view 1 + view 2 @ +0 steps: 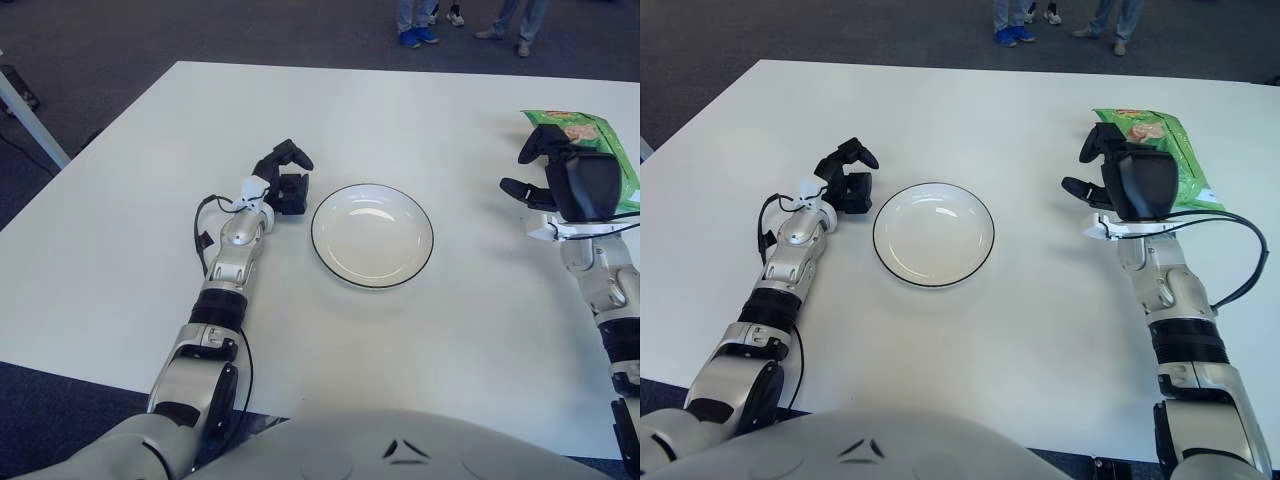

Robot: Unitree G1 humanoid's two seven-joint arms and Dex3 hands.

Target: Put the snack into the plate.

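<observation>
**Right hand at the snack bag, plate bare**

The right hand (1118, 178) is raised over the white worktop (1040, 330), its back toward the camera and its dark fingers (1092, 142) spread wide, holding nothing. The green snack (1168, 140) lies flat just beyond and to the right of this hand; the palm covers the bag's near left part in both views, and whether hand and bag touch cannot be told. The plate (902, 270), white with a thin dark rim, sits well off to the left of the right hand, with bare worktop between them. The left hand (283, 178) shows just beside the plate's left edge, fingers curled inward around nothing. Feet of people (411, 38) stand on the floor past the far edge.
</observation>
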